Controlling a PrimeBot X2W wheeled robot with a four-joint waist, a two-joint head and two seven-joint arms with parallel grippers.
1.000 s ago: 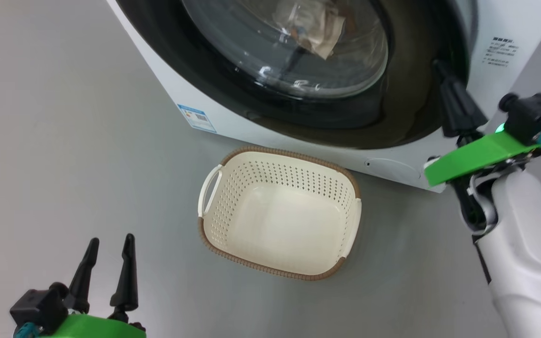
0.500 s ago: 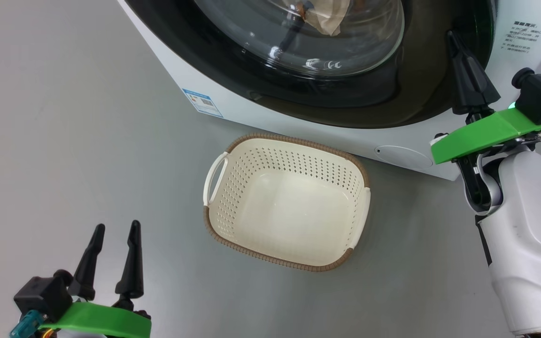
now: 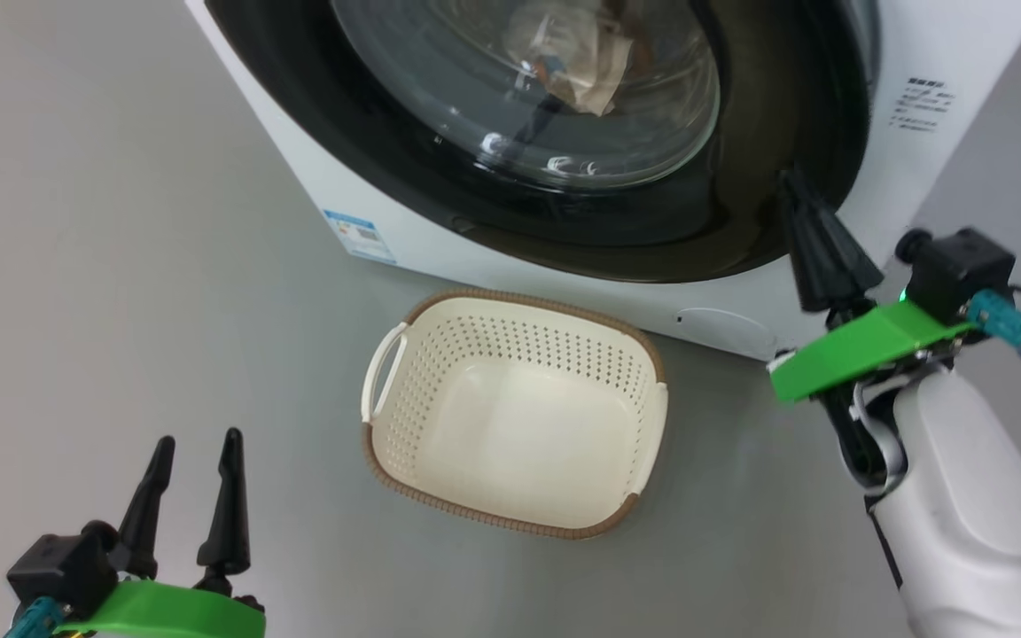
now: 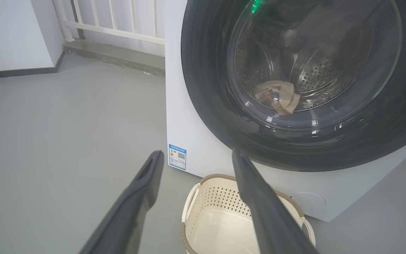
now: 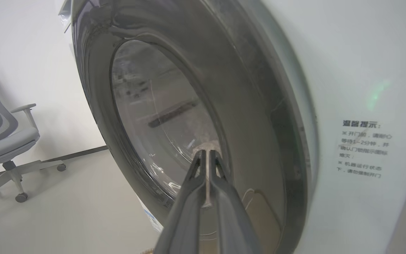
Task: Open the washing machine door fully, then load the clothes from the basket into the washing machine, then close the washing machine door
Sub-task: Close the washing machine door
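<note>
The basket (image 3: 510,354) sits empty at frame centre. The clothes (image 3: 577,62) lie inside the washing machine (image 3: 945,44), behind the washing machine door (image 3: 741,213) at top. The 2 right fingers (image 3: 816,252), clenched on nothing, point near its right rim; left fingers (image 3: 229,496) splayed, lower left.

even soft light; glare on the washing machine door (image 3: 564,168); wrist views distorted.

Head view looking down on the basket (image 3: 510,346) and washing machine door (image 3: 741,204) beyond, left wrist view facing that door from low on the left, right wrist view skimming its right edge up close, all sharing the door.
</note>
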